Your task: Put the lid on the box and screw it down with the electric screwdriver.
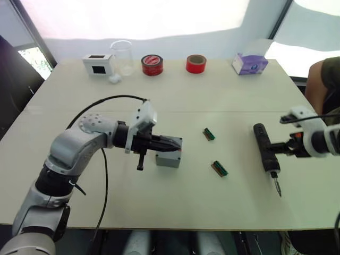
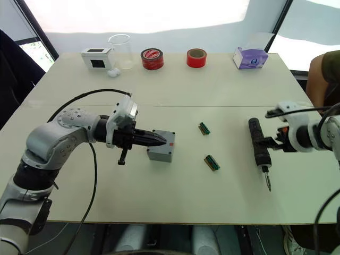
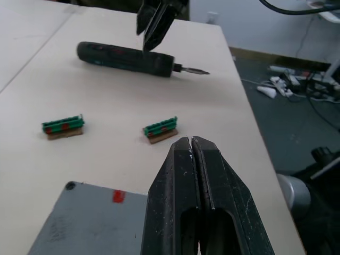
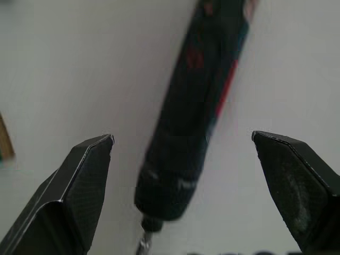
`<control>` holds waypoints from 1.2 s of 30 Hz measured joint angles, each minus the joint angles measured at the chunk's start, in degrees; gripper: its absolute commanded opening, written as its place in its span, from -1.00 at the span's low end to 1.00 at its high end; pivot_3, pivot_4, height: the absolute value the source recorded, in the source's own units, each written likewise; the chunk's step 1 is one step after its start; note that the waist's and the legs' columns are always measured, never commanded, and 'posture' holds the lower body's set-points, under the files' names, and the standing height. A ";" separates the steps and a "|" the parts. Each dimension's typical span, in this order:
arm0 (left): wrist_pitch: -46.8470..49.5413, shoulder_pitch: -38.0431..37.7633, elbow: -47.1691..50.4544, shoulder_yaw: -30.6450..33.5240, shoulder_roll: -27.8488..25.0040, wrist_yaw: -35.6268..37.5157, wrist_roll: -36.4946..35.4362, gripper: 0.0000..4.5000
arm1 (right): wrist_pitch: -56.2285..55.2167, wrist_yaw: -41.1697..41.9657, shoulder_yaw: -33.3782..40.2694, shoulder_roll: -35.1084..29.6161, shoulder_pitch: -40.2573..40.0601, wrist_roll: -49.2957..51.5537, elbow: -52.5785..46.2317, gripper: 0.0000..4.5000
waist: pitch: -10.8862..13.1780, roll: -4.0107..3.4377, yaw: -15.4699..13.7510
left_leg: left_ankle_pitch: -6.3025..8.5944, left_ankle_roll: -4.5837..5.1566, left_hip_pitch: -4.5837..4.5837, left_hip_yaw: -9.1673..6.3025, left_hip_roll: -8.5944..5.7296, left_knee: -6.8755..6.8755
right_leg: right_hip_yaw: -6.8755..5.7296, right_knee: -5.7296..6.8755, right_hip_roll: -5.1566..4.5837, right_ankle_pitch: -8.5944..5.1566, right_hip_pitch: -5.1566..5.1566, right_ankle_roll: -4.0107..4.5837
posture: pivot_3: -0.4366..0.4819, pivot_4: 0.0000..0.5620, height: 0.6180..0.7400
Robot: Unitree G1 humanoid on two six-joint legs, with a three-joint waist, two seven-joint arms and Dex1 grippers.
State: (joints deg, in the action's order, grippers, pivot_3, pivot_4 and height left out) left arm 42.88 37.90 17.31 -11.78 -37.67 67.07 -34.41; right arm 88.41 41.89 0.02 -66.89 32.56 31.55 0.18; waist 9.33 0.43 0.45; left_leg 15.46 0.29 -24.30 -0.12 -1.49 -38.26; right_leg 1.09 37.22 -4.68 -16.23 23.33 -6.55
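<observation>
Left gripper point(image 2: 159, 140) hovers well above the grey box point(image 2: 161, 146), fingers pressed together with nothing between them, tips over the lid point(image 3: 85, 223) that is already seated on top, a small red mark near one of its corners. That closed box stands a little left of the middle of the bench point(image 2: 175, 196). Over toward the right edge, the electric screwdriver point(image 2: 258, 149) lies flat on the bench, bit pointing at the near edge, and the right gripper point(image 4: 183, 154) hangs right at it with fingers spread wide, one on each side of the black barrel, not touching it. Between box and screwdriver lie two small green connector strips point(image 2: 205, 128), apart from each other. Along the far edge: a white box with a black window point(image 2: 96, 58), a clear beaker point(image 2: 120, 51), two red tape rolls point(image 2: 152, 59) and a purple tissue pack point(image 2: 249, 58).
</observation>
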 measured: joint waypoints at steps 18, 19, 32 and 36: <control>-0.62 -4.31 2.13 0.05 -2.45 -2.92 1.19 -1.00 | -7.25 9.44 -16.14 1.79 8.85 -5.19 16.76 0.61 | 0.00 -0.05 0.21 | 0.00 -0.01 -0.01 -0.04 0.02 0.00 | -0.02 0.04 0.04 0.00 0.04 0.00 | -0.05 -0.47 1.00; -0.60 -4.33 2.13 0.21 -2.45 -3.13 1.18 -1.00 | -7.41 10.04 -16.61 1.79 9.07 -5.40 17.00 0.44 | 0.00 -0.05 0.23 | 0.00 -0.01 -0.01 -0.05 0.03 0.00 | -0.02 0.03 0.06 0.00 0.04 0.00 | -0.05 -0.47 1.00; 0.39 -6.45 -0.10 4.04 -3.02 -6.23 0.91 -1.00 | -11.77 11.75 -17.39 5.95 12.39 -10.06 23.12 -0.22 | -0.03 0.10 0.91 | -0.01 -0.02 0.23 0.02 0.06 -0.02 | 0.02 0.05 0.09 0.02 -0.13 0.00 | -0.05 -0.47 1.00; -0.63 -6.71 -4.20 4.93 -4.20 -6.40 1.98 -1.00 | -20.17 4.16 -6.00 14.39 22.30 -10.66 32.43 -0.22 | 0.31 -0.49 1.91 | -0.06 -0.10 0.18 0.18 0.00 0.10 | 0.22 0.21 0.09 0.10 0.13 -0.07 | -0.05 -0.47 1.00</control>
State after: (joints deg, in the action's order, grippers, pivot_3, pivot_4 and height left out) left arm 42.26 31.20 13.11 -6.85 -41.87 60.67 -32.43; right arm 68.25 46.04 -5.99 -52.50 54.86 20.89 32.61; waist 9.63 -0.06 2.36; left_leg 15.41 0.19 -24.11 0.07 -1.49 -38.16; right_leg 1.30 37.43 -4.59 -16.13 23.46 -6.62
